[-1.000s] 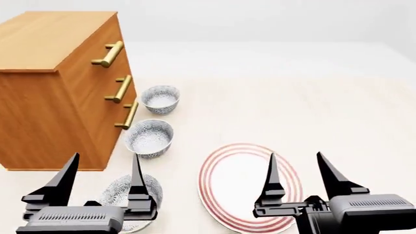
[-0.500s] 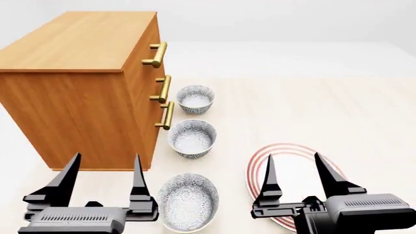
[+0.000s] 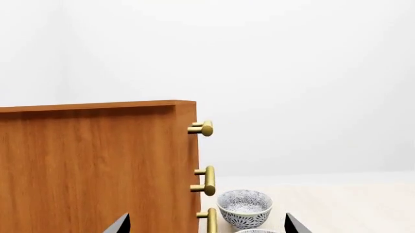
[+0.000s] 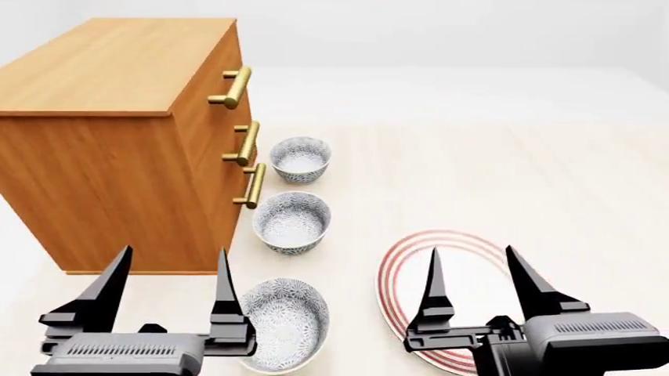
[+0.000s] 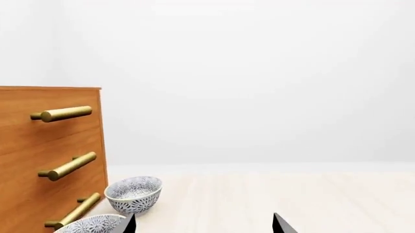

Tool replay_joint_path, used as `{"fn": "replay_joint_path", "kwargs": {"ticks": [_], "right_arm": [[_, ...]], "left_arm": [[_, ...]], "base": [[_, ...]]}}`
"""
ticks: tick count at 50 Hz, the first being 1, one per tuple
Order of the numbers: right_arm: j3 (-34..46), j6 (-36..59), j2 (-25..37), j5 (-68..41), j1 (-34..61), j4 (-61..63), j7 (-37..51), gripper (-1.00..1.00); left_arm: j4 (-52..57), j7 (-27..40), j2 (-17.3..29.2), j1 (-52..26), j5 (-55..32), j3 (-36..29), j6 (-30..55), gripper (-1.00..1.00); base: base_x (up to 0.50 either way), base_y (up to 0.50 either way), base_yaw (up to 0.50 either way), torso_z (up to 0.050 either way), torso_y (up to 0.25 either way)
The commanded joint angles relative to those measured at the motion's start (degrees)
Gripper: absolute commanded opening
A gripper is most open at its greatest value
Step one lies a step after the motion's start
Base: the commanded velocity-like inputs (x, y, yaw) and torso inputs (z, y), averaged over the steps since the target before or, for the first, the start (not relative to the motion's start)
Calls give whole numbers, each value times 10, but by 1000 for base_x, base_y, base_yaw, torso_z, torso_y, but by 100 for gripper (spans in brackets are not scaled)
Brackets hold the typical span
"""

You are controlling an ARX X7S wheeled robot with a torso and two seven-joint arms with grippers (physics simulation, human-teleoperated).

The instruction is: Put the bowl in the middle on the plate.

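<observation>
Three speckled bowls stand in a row beside the drawer chest. The middle bowl (image 4: 293, 221) sits between the far bowl (image 4: 301, 159) and the near bowl (image 4: 279, 323). The red-ringed plate (image 4: 408, 258) lies to the right of the near bowl. My left gripper (image 4: 169, 270) is open, hovering just left of the near bowl, holding nothing. My right gripper (image 4: 475, 270) is open above the plate. In the left wrist view the far bowl (image 3: 244, 208) shows, with the rim of the middle bowl (image 3: 258, 231) at the frame edge. The right wrist view shows the far bowl (image 5: 133, 194) and middle bowl (image 5: 91, 224).
A wooden chest of drawers (image 4: 115, 141) with brass handles (image 4: 232, 88) stands at the left, close to the bowls. The pale table (image 4: 522, 172) stretches right and back.
The head view has swung sideways: first right to left, then back a little, so chest, bowls and plate now sit slightly further left than half a second ago. Both grippers stay open.
</observation>
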State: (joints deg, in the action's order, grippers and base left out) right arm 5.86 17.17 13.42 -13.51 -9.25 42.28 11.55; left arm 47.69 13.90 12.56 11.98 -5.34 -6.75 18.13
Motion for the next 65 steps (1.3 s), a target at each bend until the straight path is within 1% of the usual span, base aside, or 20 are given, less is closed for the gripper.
{"fn": "replay_joint_path", "kwargs": {"ticks": [1, 6, 12, 13, 25, 31, 37, 45, 59, 63, 64, 65], "right_arm": [[6, -4, 6, -5, 0, -2, 5, 100], [10, -15, 11, -8, -5, 1, 1, 100], [14, -19, 14, -6, -4, -1, 4, 100], [14, -26, 16, -9, -7, 4, 0, 100], [20, -31, 21, -10, -7, 0, 5, 100], [23, -31, 24, -12, -6, 0, 7, 100], [24, -30, 27, -13, -5, 0, 10, 100], [28, -29, 30, -12, -4, 1, 14, 100], [31, -30, 33, -16, -5, 6, 22, 100], [20, -2, 38, -37, 2, 35, 32, 100], [23, 20, 42, -21, 14, 46, 44, 100], [16, 62, 47, -45, 31, 72, 49, 100]], "left_arm": [[1, 5, 4, -1, -2, -3, 1, 100], [4, 7, 6, -1, -2, -5, 3, 100], [0, 8, 9, 1, -5, -4, -5, 100], [3, 7, 9, 4, -5, -6, -14, 100], [5, 13, 13, 2, -3, -11, -11, 100], [5, 17, 15, 2, -4, -12, -11, 100], [5, 19, 18, 0, -10, -13, -7, 100], [4, 23, 23, 1, -11, -15, -16, 100], [0, 28, 30, 2, -16, -19, -22, 100], [3, 31, 32, 1, -15, -22, -17, 100], [5, 32, 32, 1, -14, -24, -15, 100], [10, 33, 33, 2, -15, -22, -13, 100]], "base": [[0, 0, 0, 0, 0], [412, -49, 0, 0, 0], [22, 0, 0, 0, 0], [0, 0, 0, 0, -250], [0, 0, 0, 0, -249], [0, 0, 0, 0, -194], [0, 0, 0, 0, -82], [0, 0, 0, 0, -230], [0, 0, 0, 0, -13], [0, 0, 0, 0, 0], [0, 0, 0, 0, 0], [0, 0, 0, 0, 0]]}}
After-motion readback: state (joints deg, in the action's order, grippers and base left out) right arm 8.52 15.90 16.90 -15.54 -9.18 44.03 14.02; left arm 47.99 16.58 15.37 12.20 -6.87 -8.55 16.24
